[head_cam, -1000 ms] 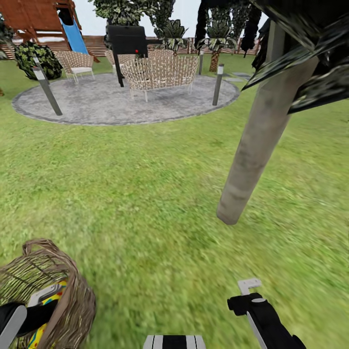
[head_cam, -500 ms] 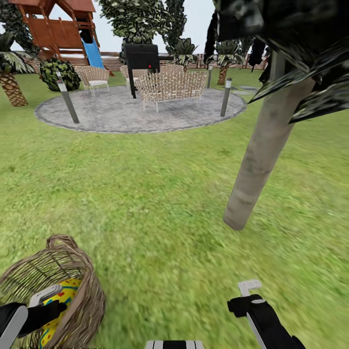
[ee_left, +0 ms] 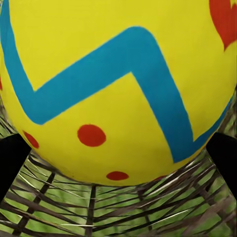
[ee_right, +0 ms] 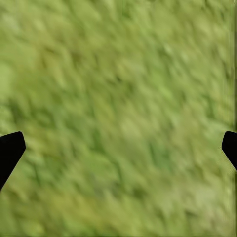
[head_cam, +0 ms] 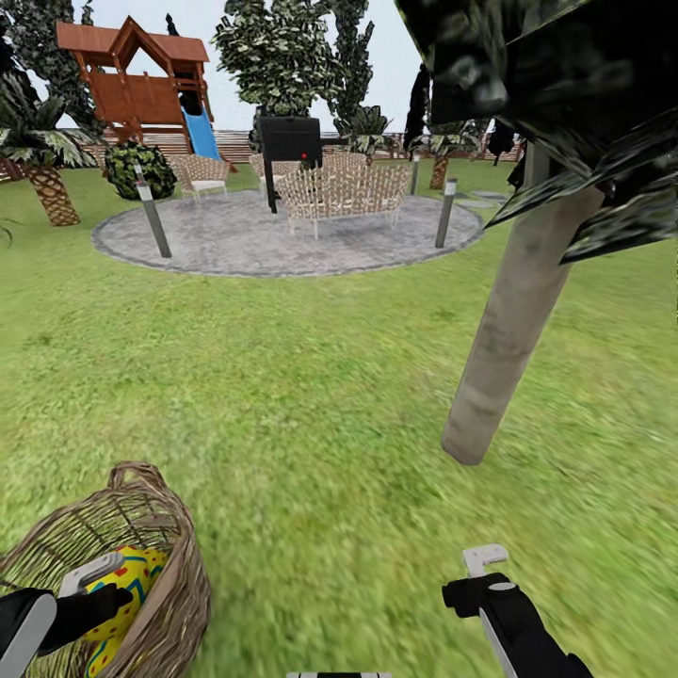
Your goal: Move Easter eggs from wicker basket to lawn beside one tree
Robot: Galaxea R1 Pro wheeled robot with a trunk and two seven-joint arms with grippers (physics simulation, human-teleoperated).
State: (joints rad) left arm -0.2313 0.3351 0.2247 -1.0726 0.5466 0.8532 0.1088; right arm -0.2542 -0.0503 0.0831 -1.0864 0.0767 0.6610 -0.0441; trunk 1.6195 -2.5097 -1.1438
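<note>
The left jaws are clamped on an Easter egg, which sits between the two dark fingertips as a yellow egg with a blue zigzag band and red dots; the woven wall of the wicker basket lies just beyond it with grass showing through the gaps. From the head camera, the left gripper reaches into the wicker basket at the near left, and the egg is inside the rim; whether other eggs lie below it cannot be told. The right gripper hangs at the near right over bare lawn, its jaws spread wide, with its fingertips at the two edges of the wrist view and nothing between them. To the right and a little farther off stands the pale trunk of the tree, well apart from the basket. Far off lies a round stone area with wicker chairs, and a wooden play tower with a blue slide.
</note>
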